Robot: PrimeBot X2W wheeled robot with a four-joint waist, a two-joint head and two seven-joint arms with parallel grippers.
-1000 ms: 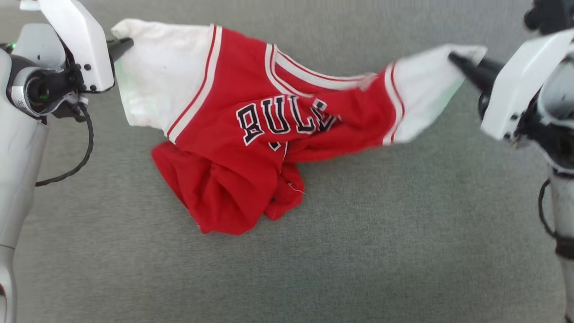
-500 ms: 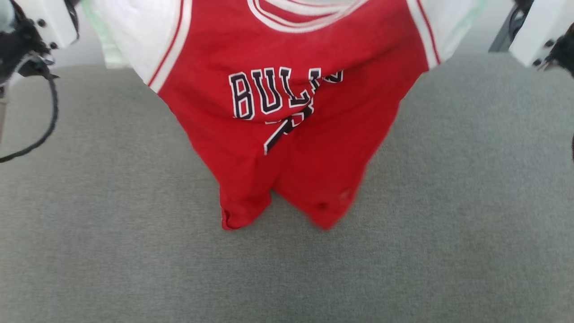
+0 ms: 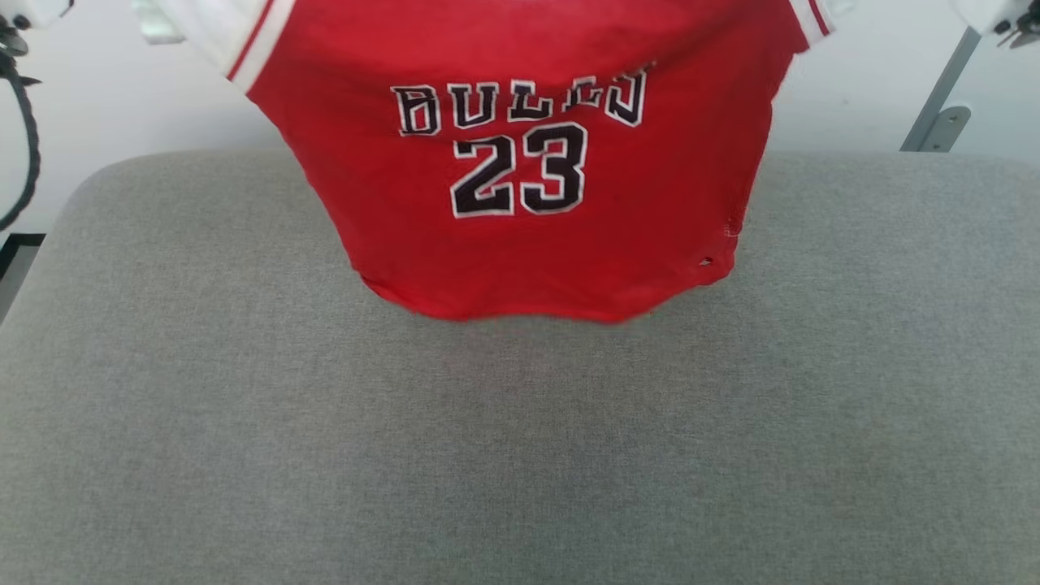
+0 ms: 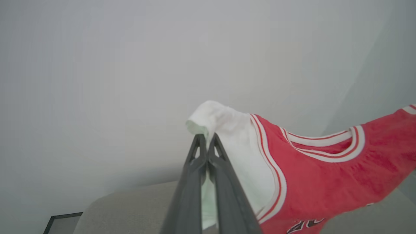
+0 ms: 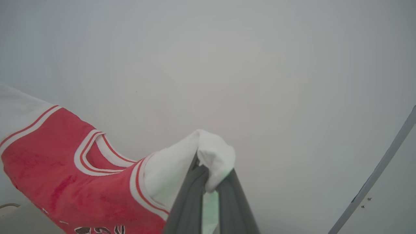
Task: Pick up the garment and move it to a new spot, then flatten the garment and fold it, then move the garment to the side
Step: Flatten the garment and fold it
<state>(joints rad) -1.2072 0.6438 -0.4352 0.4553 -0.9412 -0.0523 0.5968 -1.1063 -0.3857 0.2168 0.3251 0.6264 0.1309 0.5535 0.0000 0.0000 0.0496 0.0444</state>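
The garment hangs spread out above the far part of the grey cushioned surface. Its front faces the head camera, and the number 23 sits below the chest lettering. The left gripper has its jaws pressed together on the tip of 1 white sleeve. The right gripper pinches the opposite sleeve. Whether the hem touches the surface cannot be determined.
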